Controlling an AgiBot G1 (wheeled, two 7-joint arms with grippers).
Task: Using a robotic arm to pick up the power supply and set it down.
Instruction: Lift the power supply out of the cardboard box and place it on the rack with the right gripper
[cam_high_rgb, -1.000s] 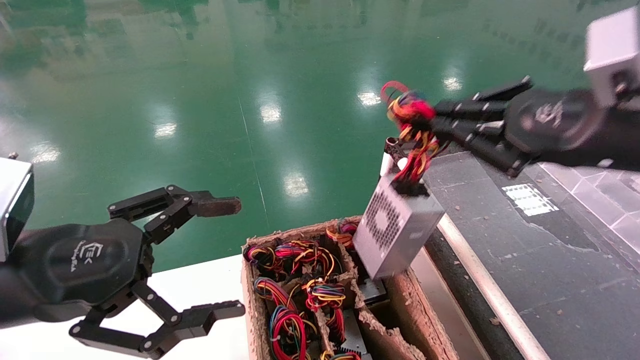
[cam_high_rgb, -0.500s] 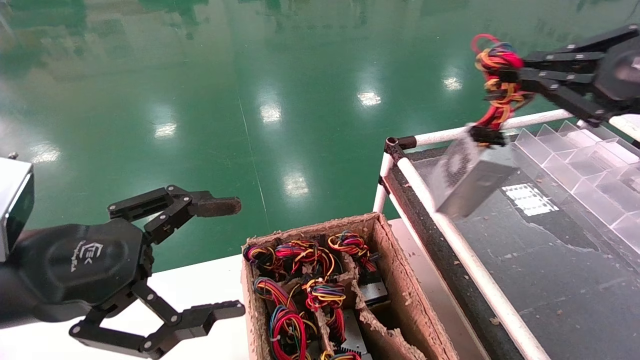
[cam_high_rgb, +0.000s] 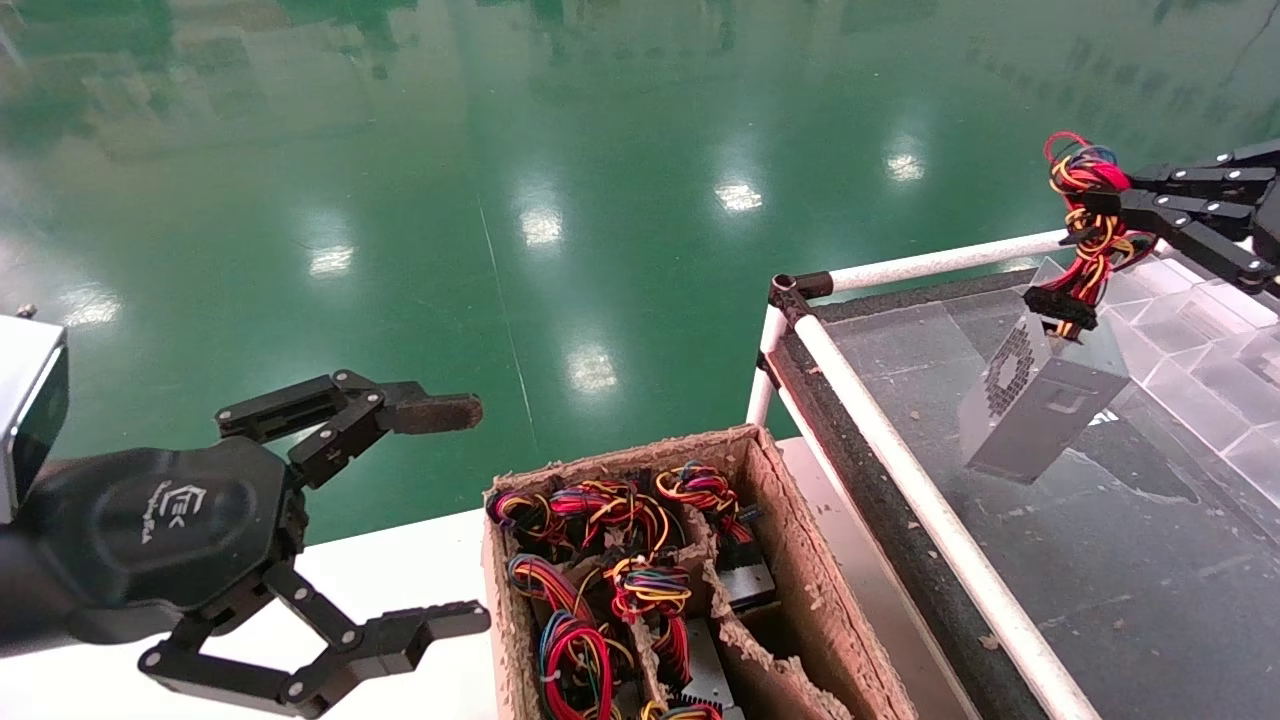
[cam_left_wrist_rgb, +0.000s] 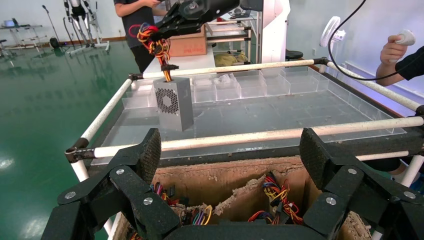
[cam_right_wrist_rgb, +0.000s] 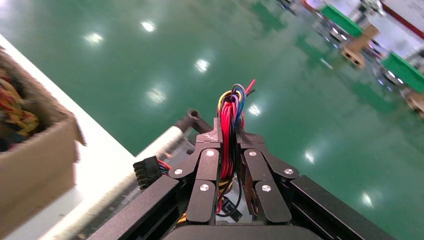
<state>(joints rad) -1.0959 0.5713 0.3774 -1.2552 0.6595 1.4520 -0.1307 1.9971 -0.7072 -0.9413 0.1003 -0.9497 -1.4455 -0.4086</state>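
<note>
We see the cardboard box (cam_high_rgb: 800, 560) full of wires beside the railed table (cam_high_rgb: 900, 480). Our left gripper (cam_high_rgb: 440, 520) waits wide open by the box. Our right gripper (cam_high_rgb: 1120, 195) pinches the wire bundle (cam_high_rgb: 1085, 215), so the power supply (cam_high_rgb: 1040, 400) hangs tilted over the table.

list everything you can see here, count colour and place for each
power supply: one, silver-grey, hanging by its wires above the glass-topped table
wire bundle: one, red, yellow and black, pinched in the right gripper
cardboard box: one, brown, on the white surface beside the table
wire bundles in the box: several, red, yellow, blue, in its compartments
table: one, dark clear top with white tube rails, on the robot's right
clear dividers: a row, transparent, along the table's far side
floor: green, glossy
people: two partly seen in the left wrist view, beyond the table
left gripper: black, open, idle over the white surface
right gripper: black, shut on the wire bundle
</note>
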